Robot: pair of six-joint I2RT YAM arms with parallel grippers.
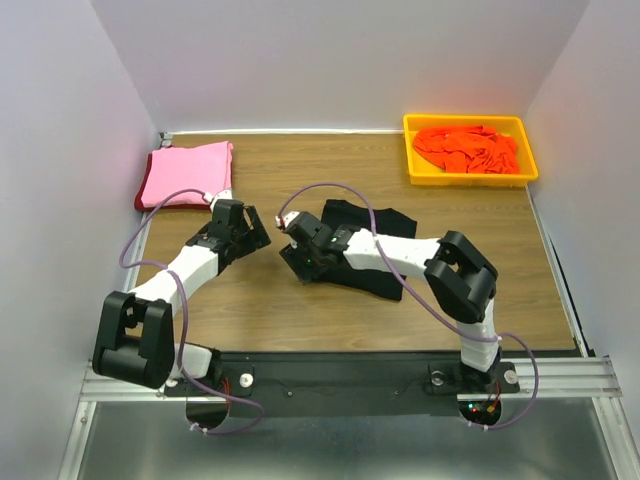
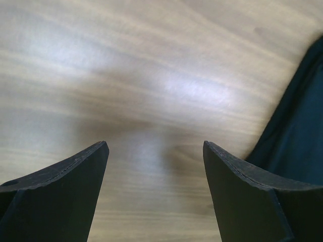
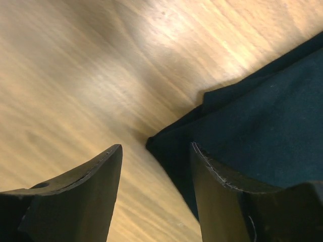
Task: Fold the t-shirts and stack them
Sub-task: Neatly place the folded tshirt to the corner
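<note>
While both arms reach in over the wooden worktop (image 1: 260, 305), the black t-shirt (image 1: 368, 216) lies flat near the middle, partly covered by the right arm that stretches across it.

The right pincer (image 1: 300, 262) sits at the shirt's left edge. In the right wrist view this pincer (image 3: 156, 147) is parted, with nothing gripped. A corner of the black t-shirt (image 3: 252, 116) lies under the gap, and one finger (image 3: 222, 196) is over the cloth while the other is over bare wood. Whether the fingers touch the cloth cannot be told.

The left pincer (image 1: 256, 236) is just to the left of the right one, near but apart from it. In the left wrist view this pincer (image 2: 155, 146) is spread wide and holds nothing. Only bare wood shows between its fingers, and the edge of the black t-shirt (image 2: 298, 126) shows off to the right side.

At the far left corner a folded pink t-shirt (image 1: 187, 172) rests on a dark red t-shirt (image 1: 160, 205), of which only the edge shows. At the far right corner a yellow tray (image 1: 470, 181) holds crumpled bright orange t-shirts (image 1: 467, 148). Both lie well apart from the pincers.

A purple cable (image 1: 150, 215) loops beside the left arm, and another arcs over the right arm and the black cloth. White walls (image 1: 60, 150) close in the worktop on three sides.
</note>
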